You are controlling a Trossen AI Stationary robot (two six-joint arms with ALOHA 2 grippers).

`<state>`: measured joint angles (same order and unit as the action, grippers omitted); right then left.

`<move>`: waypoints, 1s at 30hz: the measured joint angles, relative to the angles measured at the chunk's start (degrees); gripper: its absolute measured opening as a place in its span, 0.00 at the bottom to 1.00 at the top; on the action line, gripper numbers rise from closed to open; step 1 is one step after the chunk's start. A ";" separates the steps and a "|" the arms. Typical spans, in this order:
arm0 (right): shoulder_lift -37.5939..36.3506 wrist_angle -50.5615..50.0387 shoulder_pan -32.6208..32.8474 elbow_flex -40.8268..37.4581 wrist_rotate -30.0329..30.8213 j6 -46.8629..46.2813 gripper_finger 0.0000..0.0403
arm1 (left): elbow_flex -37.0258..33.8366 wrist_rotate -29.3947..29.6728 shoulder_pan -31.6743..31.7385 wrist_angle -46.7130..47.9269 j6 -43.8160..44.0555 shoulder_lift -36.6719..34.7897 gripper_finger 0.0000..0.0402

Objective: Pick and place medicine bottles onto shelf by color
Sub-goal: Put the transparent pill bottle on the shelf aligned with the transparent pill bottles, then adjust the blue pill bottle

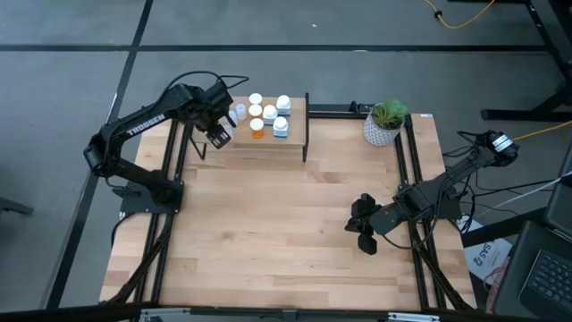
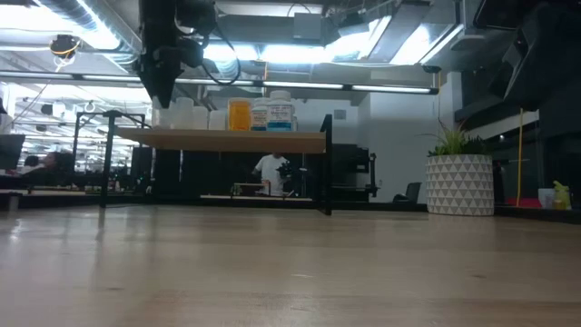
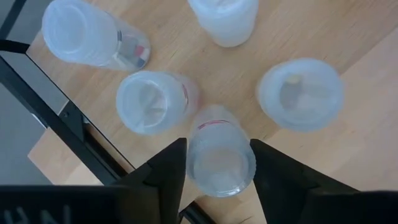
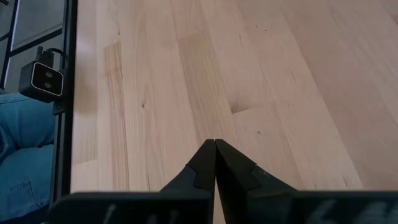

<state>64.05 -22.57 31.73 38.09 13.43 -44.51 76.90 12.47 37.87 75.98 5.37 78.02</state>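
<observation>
The shelf (image 1: 297, 134) stands at the table's far side and carries several medicine bottles: an orange one (image 1: 257, 128), white ones (image 1: 282, 105) and pale vials (image 3: 149, 102). My left gripper (image 1: 221, 132) points down over the shelf's left end. Its fingers are apart and stand close on either side of one pale vial (image 3: 221, 158), which stands upright on the shelf top near its edge. My right gripper (image 1: 365, 238) hangs shut over bare table at the near right, holding nothing (image 4: 215, 147). My left gripper comes from above, its fingers (image 3: 169, 168) close against the two sides of the vial's cap (image 3: 221, 177). Whether they touch it, I cannot tell. The vial stands upright with its base on the shelf.
A white pot with a green plant (image 1: 384, 122) stands at the far right, beside the shelf. Other vials (image 3: 298, 93) crowd close around the one between my fingers. The shelf's black frame edge (image 3: 62, 115) runs just beside it. Bare tabletop (image 1: 268, 233) fills the middle and near side.
</observation>
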 joint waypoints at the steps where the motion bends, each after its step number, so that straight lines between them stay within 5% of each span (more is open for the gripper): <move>1: 0.00 0.00 0.01 0.00 0.00 0.00 0.03 | 0.00 0.06 0.00 0.00 0.02 0.00 0.42; 14: 0.00 0.00 0.02 0.00 -0.02 0.00 0.03 | 0.73 0.50 0.00 0.40 -0.46 0.00 0.49; 24: 0.00 0.00 0.02 0.00 -0.07 0.00 0.03 | 15.50 0.38 -0.06 6.67 0.99 -0.02 0.49; 30: 0.00 0.00 0.02 0.00 -0.07 0.02 0.03 | 21.83 -8.63 -2.61 9.69 8.46 -0.30 0.49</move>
<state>64.05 -22.57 31.75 38.09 13.37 -44.49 98.74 3.84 35.25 85.67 13.83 77.72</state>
